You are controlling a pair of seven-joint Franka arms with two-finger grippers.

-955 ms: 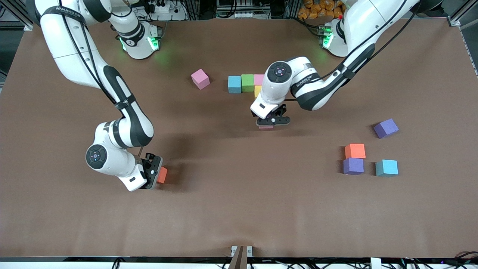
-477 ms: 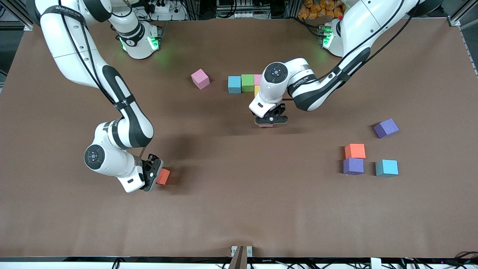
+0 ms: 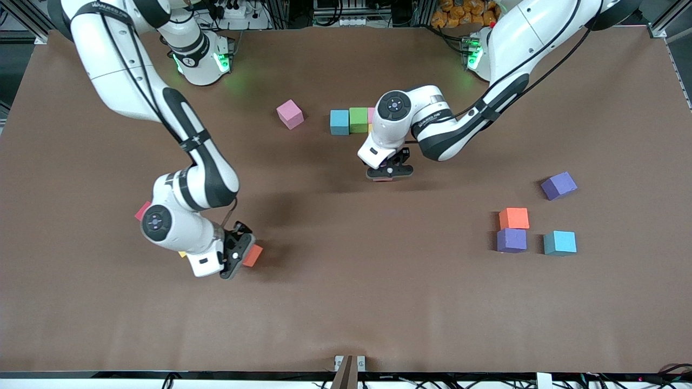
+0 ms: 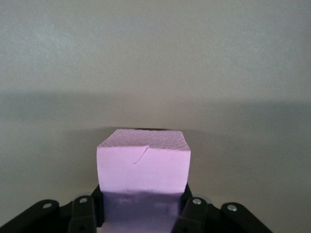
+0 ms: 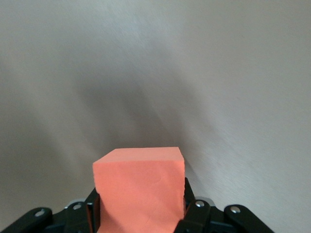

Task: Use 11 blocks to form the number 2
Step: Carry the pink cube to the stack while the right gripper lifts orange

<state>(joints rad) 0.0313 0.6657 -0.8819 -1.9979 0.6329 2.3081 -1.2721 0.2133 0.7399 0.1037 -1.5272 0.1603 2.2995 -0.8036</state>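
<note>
Front view. The left gripper [image 3: 389,174], reaching from the base at the upper right of this view, hangs over the middle of the table [image 3: 346,302] with its fingers narrowed on a pink block, of which only a sliver shows beneath the gripper. Just farther from the camera lies the start of the number 2: a blue block [image 3: 339,122] and a green block [image 3: 358,119] side by side, then a pink edge [image 3: 371,114] and a yellow edge [image 3: 370,128] mostly hidden by the arm — four cubes laid, as far as can be judged. The right gripper [image 3: 238,255] is over the table toward the right arm's end, fingers closed on an orange block [image 3: 252,255]. A red corner [image 3: 142,210] and a yellow sliver [image 3: 182,254] peek from under that arm. Loose stock: a pink cube [image 3: 290,114] beside the blue one, and, toward the left arm's end, a purple cube [image 3: 559,185], an orange cube [image 3: 513,218], a second purple cube [image 3: 511,240] touching it, and a teal-blue cube [image 3: 560,242].

Left wrist view. The pink block [image 4: 143,165] sits squarely between the two fingers [image 4: 82,213], with bare table all around it.

Right wrist view. The orange block [image 5: 140,194] is clamped likewise between the fingers [image 5: 198,213], clear of the surface.

Progress. Roughly a third of the digit appears placed; with two cubes in hand, about five more would remain to be fetched — the lower rows are entirely unbuilt.
</note>
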